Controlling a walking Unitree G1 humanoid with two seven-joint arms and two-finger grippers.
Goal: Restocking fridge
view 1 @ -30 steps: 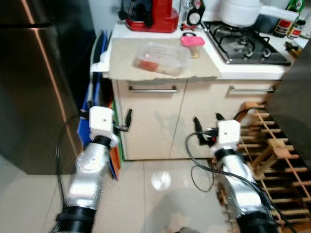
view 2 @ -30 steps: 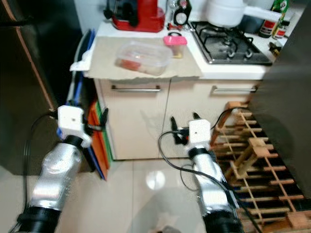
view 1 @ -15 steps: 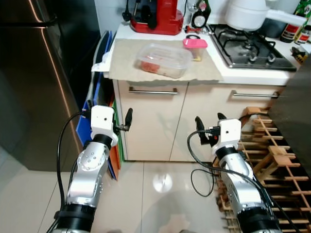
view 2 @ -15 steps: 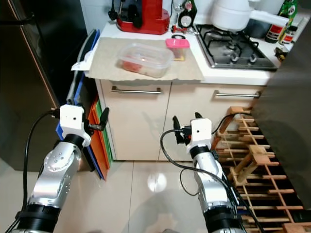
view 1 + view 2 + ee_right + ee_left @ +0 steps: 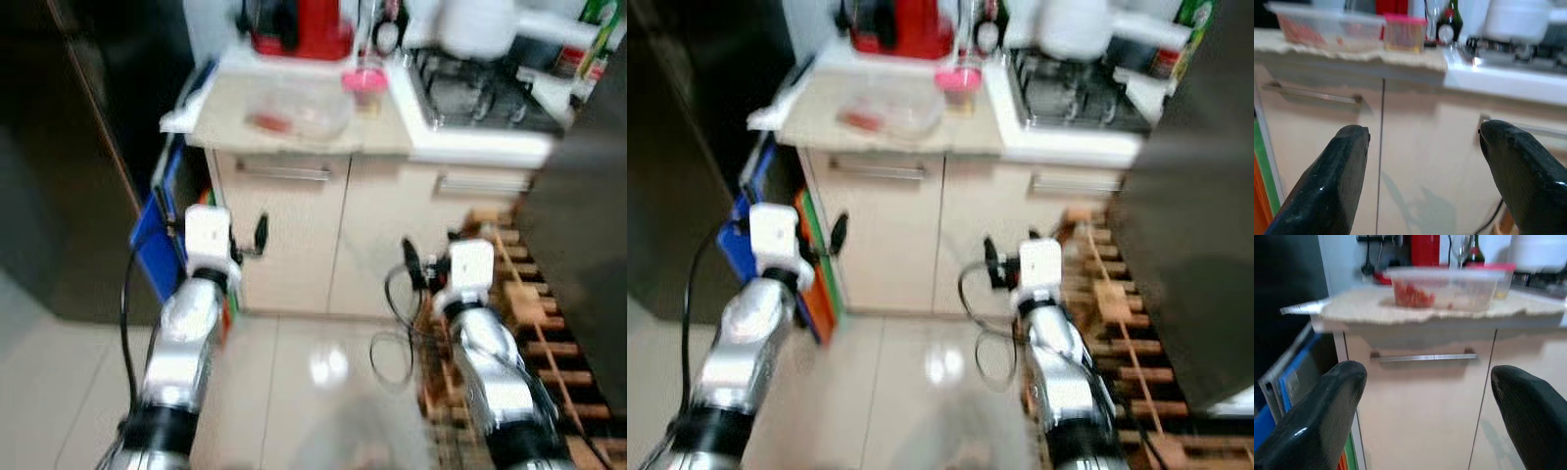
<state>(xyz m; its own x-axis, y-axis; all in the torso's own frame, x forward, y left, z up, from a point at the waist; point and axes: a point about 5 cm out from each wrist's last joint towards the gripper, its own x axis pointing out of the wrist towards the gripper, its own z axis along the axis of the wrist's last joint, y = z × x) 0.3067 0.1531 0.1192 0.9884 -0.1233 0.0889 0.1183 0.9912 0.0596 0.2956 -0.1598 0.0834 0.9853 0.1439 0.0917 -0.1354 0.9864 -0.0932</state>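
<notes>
1. Both head views are smeared by motion blur — the clear container point(image 5: 294, 106) on the counter shows only a reddish smudge inside, contents impossible to name.
2. The red appliance point(image 5: 299, 24) is cut off by the top edge, as is the white pot point(image 5: 477, 22) on the stove.
3. Bottles point(image 5: 588, 49) at the far corner are too blurred to read.
4. The dark fridge point(image 5: 59, 147) runs off the left edge; its handle cannot be made out.
5. The pink-lidded tub point(image 5: 1403, 32) stays soft in the right wrist view — contents unclear.
</notes>
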